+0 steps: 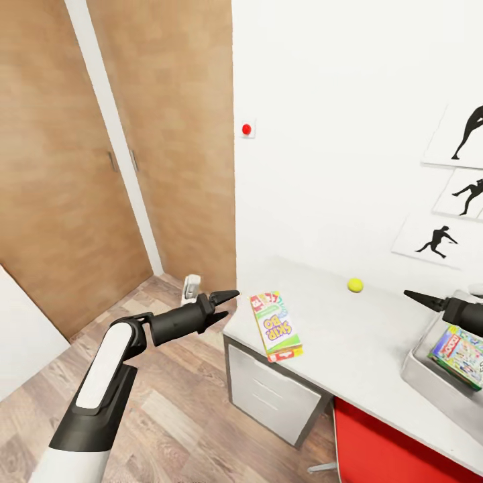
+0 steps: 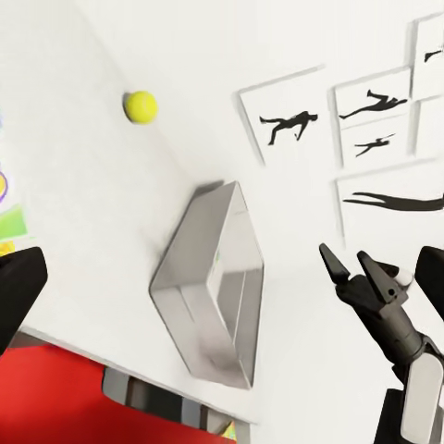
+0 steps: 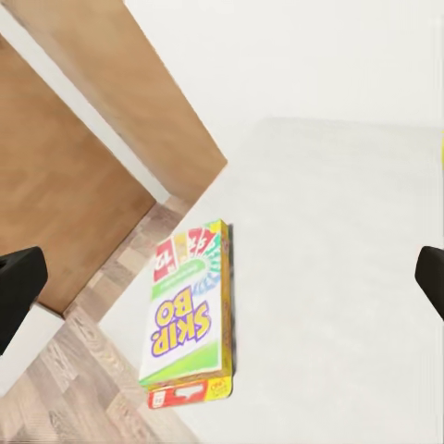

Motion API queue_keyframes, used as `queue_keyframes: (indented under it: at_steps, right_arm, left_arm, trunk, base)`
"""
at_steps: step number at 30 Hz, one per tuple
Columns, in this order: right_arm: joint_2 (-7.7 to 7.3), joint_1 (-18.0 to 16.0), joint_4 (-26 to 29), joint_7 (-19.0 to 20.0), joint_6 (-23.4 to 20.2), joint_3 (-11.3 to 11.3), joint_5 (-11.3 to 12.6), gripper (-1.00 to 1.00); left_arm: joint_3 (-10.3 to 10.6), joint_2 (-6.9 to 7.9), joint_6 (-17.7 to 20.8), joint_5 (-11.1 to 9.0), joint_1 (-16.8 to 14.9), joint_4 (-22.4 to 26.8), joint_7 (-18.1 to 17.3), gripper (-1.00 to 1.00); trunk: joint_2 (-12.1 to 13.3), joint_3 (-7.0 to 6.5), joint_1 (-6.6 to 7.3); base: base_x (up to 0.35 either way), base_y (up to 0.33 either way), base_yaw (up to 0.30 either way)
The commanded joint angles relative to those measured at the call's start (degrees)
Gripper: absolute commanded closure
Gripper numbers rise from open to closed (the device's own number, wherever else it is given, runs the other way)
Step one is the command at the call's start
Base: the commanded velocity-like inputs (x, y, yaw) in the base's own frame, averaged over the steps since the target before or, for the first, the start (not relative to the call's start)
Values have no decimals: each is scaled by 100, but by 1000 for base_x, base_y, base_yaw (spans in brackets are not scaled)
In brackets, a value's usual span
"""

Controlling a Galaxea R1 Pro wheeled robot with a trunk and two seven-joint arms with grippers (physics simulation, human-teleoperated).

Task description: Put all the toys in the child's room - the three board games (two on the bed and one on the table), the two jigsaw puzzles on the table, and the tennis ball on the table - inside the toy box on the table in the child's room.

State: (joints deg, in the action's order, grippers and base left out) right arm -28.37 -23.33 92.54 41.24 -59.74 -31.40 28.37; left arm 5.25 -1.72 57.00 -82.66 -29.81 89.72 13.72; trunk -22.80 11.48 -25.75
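One board game [image 1: 276,325] lies flat at the table's [image 1: 349,349] near corner, just beside the empty left hand [image 1: 225,298], whose fingers look nearly together and should spread, then descend squarely across its narrow width.

A yellow-green Skip-Bo board game [image 3: 185,310] lies flat near the pale bench [image 3: 342,277] edge, beside wooden doors [image 3: 83,157].

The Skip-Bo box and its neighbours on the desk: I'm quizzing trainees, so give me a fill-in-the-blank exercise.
1. The tennis ball rests on the ____.
2. The cover of the Skip-Bo box faces ____.
3. The toy box already holds one colourful ____.
4. The left pincer holds ____.

Missing words: table; up; board game; nothing
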Motion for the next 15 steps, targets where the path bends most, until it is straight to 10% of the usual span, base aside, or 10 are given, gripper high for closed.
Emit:
queue_keyframes:
  at_steps: [1, 15]
  right_arm:
    - [-2, -5, 1, 42, -26, -5, -29, -100]
    - [-1, -25, 1, 31, -26, 295, -42, -100]
  left_arm:
    - [-3, -3, 14, -58, -7, 2, 62, -100]
    - [-27, 256, -40, -50, 511, 14, 44, -100]
  trunk:
    - [-12, 9, -3]
    - [-12, -10, -3]
  base:
    - [-9, 5, 279]
    - [-3, 2, 286]
